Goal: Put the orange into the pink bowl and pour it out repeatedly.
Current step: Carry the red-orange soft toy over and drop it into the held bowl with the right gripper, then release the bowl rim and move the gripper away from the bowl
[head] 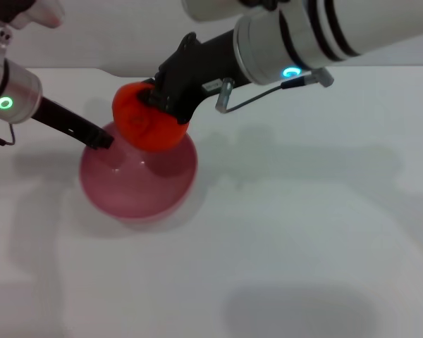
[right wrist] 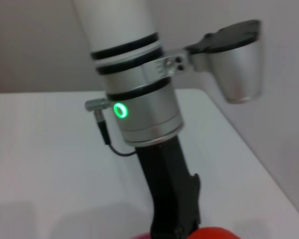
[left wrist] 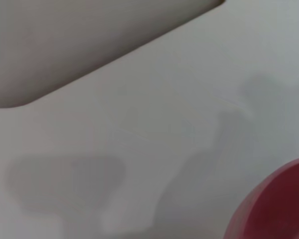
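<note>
1. My right tool reaches in from the right of the head view and is closed around the orange; its dark fingers grip the upper far side of the fruit.
2. The orange hangs in that grip just above the far rim of the pink bowl. It overlaps the rim in the head view, and I cannot tell whether it touches the rim or sits slightly clear of it.
3. The pink bowl sits upright on the white worktop, in the left half of the head view, its inside facing up.
4. My left tool comes in from the left, its dark tip at the bowl's far-left rim. It appears to pinch the rim, but it is too small and dark there to be sure of that; its fingers are nearly closed.
5. In the left wrist view only a curved red-pink edge of the bowl shows at the corner, with bare worktop beside it.
6. The right wrist view shows my left arm with its green light, and a sliver of the orange beside the arm's dark end.
</note>
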Action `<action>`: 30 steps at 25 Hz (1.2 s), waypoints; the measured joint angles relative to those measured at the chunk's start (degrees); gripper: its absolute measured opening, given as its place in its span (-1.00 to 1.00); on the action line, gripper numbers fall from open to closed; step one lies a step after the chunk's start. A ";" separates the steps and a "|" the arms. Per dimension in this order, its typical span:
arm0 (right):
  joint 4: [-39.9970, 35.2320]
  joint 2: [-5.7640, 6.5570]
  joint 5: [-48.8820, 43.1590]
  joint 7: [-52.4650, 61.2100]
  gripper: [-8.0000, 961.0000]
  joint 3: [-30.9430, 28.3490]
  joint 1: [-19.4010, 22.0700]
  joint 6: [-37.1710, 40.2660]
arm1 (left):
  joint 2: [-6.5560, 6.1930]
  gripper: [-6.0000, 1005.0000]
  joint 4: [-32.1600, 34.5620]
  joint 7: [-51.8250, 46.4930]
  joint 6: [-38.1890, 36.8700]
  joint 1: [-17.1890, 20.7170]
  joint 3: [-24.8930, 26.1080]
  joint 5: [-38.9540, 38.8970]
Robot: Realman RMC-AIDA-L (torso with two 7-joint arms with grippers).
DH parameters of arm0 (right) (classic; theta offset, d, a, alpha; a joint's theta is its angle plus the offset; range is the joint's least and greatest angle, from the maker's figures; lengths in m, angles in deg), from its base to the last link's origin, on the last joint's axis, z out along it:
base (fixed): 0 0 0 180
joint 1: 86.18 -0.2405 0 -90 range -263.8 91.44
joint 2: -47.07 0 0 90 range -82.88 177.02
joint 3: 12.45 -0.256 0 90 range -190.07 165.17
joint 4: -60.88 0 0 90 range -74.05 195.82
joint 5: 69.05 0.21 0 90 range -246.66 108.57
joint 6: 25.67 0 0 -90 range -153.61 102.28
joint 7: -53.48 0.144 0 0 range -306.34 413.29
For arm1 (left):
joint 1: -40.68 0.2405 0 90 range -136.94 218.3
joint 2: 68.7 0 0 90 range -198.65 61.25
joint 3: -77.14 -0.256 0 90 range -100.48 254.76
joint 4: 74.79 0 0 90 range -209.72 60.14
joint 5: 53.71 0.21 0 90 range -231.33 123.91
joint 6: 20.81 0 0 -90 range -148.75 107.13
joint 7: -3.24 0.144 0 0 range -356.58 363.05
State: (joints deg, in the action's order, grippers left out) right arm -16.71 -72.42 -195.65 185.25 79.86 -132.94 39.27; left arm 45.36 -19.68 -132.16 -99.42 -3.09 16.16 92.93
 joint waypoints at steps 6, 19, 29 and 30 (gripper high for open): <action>1.92 0.06 0.04 -0.23 -0.76 2.56 -0.80 -0.69 | 0.51 -0.91 0.00 0.03 -0.09 -0.38 -0.73 0.03; 0.93 -0.02 0.08 -0.52 -0.07 2.16 0.76 -4.49 | 0.35 -0.91 0.00 0.12 -0.18 -0.45 -1.32 0.07; -1.15 -0.39 24.86 -28.64 0.08 -6.66 15.77 -26.03 | 0.14 -0.91 0.00 0.22 -0.66 -0.13 -1.50 0.05; 0.08 -0.39 29.31 -33.39 0.08 -6.96 16.81 -27.14 | 0.14 -0.91 0.00 0.22 -0.66 -0.09 -1.51 0.04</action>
State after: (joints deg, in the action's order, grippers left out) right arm -16.64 -72.81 -166.34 151.87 72.90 -116.13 12.13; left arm 45.50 -19.68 -131.93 -100.08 -3.18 14.65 92.97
